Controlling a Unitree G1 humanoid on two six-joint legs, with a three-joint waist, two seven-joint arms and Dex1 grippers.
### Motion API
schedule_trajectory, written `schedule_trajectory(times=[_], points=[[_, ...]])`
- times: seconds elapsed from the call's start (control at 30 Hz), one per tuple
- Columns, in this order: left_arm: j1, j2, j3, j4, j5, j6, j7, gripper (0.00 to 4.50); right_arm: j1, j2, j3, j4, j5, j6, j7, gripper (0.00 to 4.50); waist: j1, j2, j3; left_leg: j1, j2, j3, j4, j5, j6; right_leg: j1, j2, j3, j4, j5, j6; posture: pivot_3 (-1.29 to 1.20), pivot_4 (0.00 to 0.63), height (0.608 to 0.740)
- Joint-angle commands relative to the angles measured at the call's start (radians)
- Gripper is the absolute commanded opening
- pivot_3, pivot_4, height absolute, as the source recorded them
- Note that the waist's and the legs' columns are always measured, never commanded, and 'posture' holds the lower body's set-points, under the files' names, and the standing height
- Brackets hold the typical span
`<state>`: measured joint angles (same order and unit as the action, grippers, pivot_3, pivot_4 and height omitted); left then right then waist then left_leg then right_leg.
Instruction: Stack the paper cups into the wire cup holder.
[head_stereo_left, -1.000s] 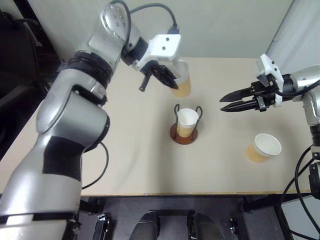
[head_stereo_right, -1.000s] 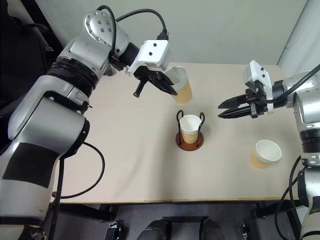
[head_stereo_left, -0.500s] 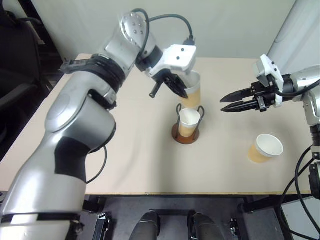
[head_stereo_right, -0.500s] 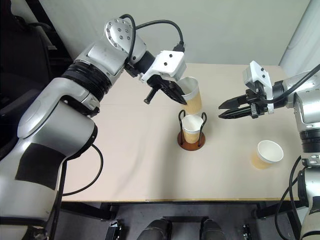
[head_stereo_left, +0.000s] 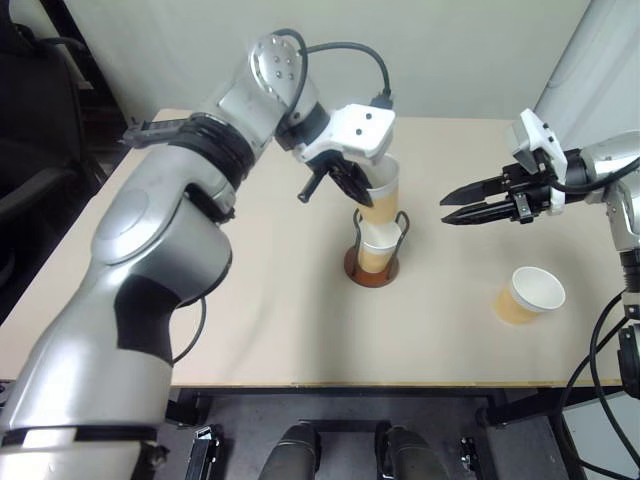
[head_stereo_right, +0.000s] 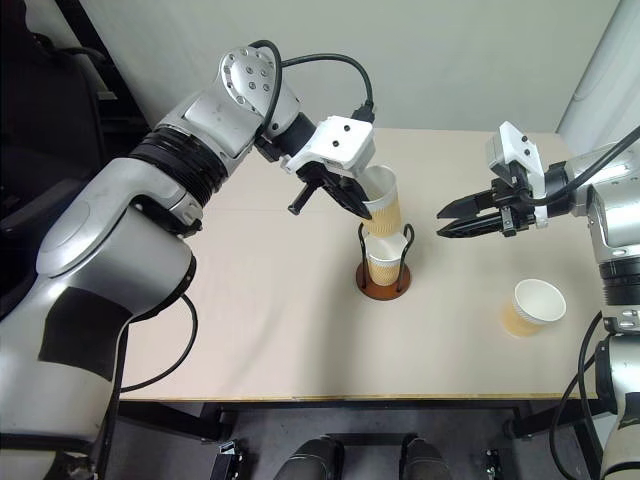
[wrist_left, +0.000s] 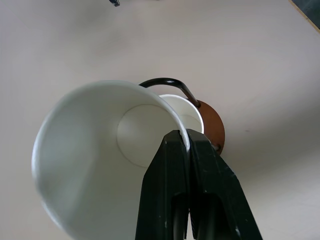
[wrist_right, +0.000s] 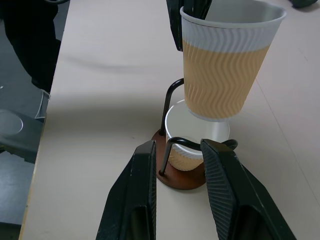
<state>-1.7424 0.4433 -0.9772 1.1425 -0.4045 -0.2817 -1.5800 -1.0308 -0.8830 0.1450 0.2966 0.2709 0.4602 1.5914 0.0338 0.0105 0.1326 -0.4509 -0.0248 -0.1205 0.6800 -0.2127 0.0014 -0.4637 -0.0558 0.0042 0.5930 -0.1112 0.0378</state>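
Above the wire cup holder (head_stereo_left: 370, 262), near the middle of the surface (head_stereo_left: 260, 320), our left end effector (head_stereo_left: 358, 186) pinches the rim of a paper cup (head_stereo_right: 384, 205), one finger inside and one outside. That held cup hangs tilted, its bottom just over the mouth of the seated cup (wrist_right: 187, 135), which already sits between the wire loops on the reddish base. We judge the step in hand to be the nesting of the second cup. Next we would need to bring the held cup upright, centre it over the seated one, lower it in, then release. Our right end effector (head_stereo_left: 462, 210) hovers off to the right with its fingers slightly spread, holding nothing. A third cup (head_stereo_left: 530, 294) stands on the surface near the right edge, yet to be picked up.
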Motion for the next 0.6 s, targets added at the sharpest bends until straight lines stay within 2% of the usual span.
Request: schedule_trajectory(times=[0.03,0.6], points=[[-0.010,-0.007,0.005,-0.004,-0.006,-0.011,-0.034,0.04,-0.023,-0.016,-0.021,-0.029,0.008,0.000,0.003,1.38,0.000,0.000,0.000,0.000,0.000,0.000,0.000,0.000,0.000,0.000,0.000,0.000,0.000,0.000,0.000,0.00,0.150,0.740],[0.021,-0.027,-0.016,-0.003,0.013,-0.059,-0.034,0.04,-0.009,-0.021,-0.030,-0.048,0.011,0.013,-0.008,1.38,0.001,0.000,0.000,0.000,0.000,0.000,0.000,0.000,0.000,0.000,0.000,0.000,-0.001,0.000,0.000,0.00,0.150,0.740]])
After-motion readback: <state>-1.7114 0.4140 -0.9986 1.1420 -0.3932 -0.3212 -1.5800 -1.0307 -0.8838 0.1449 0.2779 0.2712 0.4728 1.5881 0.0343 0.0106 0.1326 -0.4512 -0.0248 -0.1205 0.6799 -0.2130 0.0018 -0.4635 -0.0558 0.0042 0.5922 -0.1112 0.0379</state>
